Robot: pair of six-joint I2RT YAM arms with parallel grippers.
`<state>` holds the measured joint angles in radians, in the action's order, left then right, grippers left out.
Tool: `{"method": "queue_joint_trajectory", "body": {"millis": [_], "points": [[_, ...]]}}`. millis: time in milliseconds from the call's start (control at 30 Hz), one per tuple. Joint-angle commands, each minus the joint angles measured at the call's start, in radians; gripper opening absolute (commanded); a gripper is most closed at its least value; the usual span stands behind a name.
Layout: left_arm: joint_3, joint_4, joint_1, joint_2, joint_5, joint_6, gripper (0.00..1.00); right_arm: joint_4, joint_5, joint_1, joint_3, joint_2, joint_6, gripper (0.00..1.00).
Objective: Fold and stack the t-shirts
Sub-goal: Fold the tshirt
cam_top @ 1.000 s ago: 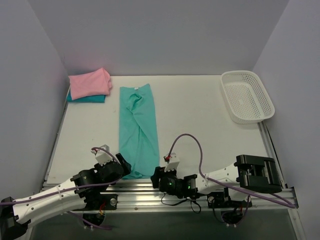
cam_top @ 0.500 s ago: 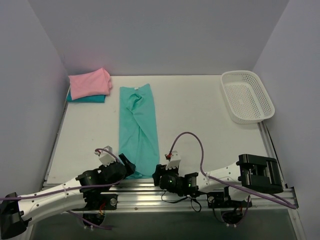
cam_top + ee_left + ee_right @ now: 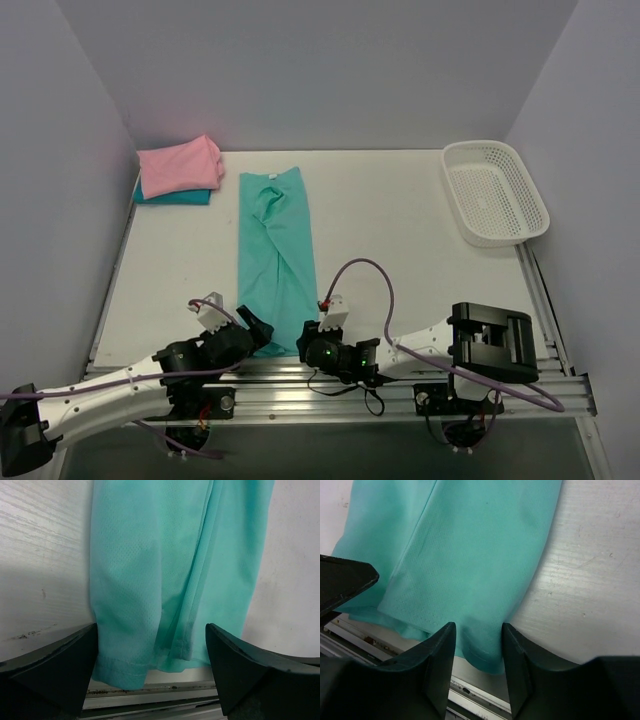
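Stock of the table (image 3: 400, 230), by item:

- Pink t-shirt (image 3: 178, 165): folded and lying in the far left corner, resting on top of the item below. Counting as done.
- Darker teal-blue t-shirt (image 3: 182, 198): folded and lying under the pink one, only its near edge showing. Counting as done; the two are forming the stack.
- Teal-green t-shirt (image 3: 275, 250): lying flat as a long narrow strip, sides already turned in. It is running from near the far edge, just beside the stack, down to the near edge, where its hem is overhanging slightly. Counting as part folded: the lengthwise folds and the move onto the stack are outstanding.
- Left gripper (image 3: 151, 630): sitting low at the near edge with jaws spread wide, straddling the left part of the hem and gripping nothing.
- Right gripper (image 3: 478, 627): sitting at the near edge with jaws parted narrowly, the right hem corner lying between the fingers (image 3: 437, 665); not clamping the cloth, as far as the wrist view is showing.
- White mesh basket (image 3: 492, 195): sitting in the far right corner, holding nothing.

Judgement: two of three shirts are finished. The next step is looking like pinching both hem corners and carrying them toward the collar.
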<state>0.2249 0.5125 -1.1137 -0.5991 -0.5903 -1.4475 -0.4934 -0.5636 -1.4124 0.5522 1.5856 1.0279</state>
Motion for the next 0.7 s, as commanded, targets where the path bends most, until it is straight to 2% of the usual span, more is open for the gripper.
{"method": "queue_joint_trajectory", "body": {"millis": [0,67,167,300,533,633,667], "points": [[-0.035,0.050,-0.009,-0.028,0.009,-0.063,0.96,0.013,0.019,0.004,-0.004,0.001,0.008,0.36],[-0.038,0.046,-0.011,-0.033,0.009,-0.070,0.98,0.029,0.013,0.004,-0.018,-0.016,0.014,0.31],[-0.047,0.035,-0.012,-0.039,0.012,-0.079,0.90,0.059,0.005,0.006,-0.044,-0.059,0.024,0.23],[-0.059,0.020,-0.014,-0.048,0.015,-0.090,0.74,0.091,-0.016,0.004,-0.081,-0.128,0.038,0.11],[-0.062,0.020,-0.021,-0.065,0.024,-0.113,0.59,0.138,-0.036,0.003,-0.092,-0.190,0.043,0.08],[-0.076,-0.005,-0.023,-0.077,0.036,-0.111,0.50,0.144,-0.042,-0.002,-0.092,-0.200,0.046,0.08],[-0.079,-0.015,-0.023,-0.085,0.040,-0.109,0.42,0.142,-0.047,-0.002,-0.094,-0.200,0.046,0.08]]}}
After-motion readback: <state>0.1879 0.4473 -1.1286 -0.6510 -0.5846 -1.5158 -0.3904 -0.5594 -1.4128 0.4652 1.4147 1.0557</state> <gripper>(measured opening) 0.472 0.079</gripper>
